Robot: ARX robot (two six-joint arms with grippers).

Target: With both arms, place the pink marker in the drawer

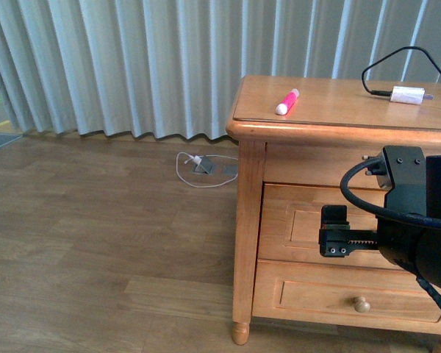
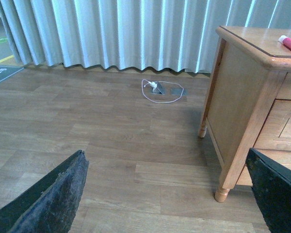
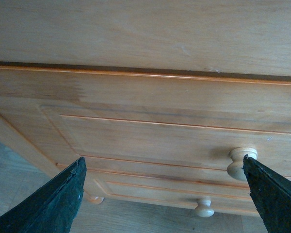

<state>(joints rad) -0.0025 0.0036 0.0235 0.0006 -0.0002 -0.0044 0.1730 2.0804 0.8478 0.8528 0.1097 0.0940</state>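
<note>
Pink marker [image 1: 287, 101] lies flat on the wooden top of the cabinet [image 1: 338, 110], near the top's front left corner, with its white end toward the front edge. In the front view it sits at about one o'clock from the middle of the picture, apart from both grippers.

At the far left, a pale pleated curtain [image 1: 117, 66] hangs across the back from nine round to twelve o'clock. A white floor cable [image 1: 195, 165] lies looped on the brown plank floor [image 1: 95, 243] near the curtain's foot, at about nine o'clock of the cabinet. The left gripper [image 2: 167, 194] shows only in its own wrist view. It hangs over the floor beside the cabinet, its two black fingers [image 2: 58, 199] spread wide and holding nothing.

All the cabinet's fronts are closed. The drawer [image 1: 301, 220] shows its recessed panel under the top. Below it is the lower drawer [image 1: 309, 294], whose lower knob [image 1: 361, 304] sits at about five o'clock in the front view. On the top, at three o'clock of the marker and well apart from it, a small white plug [image 1: 407, 94] rests on a black cable.

At the right, the black right arm [image 1: 419, 220] fills the four o'clock corner. The right gripper [image 1: 335, 234] reaches in front of the drawer's panel. In its wrist view the fingers [image 3: 58, 204] stand wide apart and empty, facing the drawer front. The round pale knob [image 3: 241, 162] is just beside one finger, and I cannot tell whether they touch.
</note>
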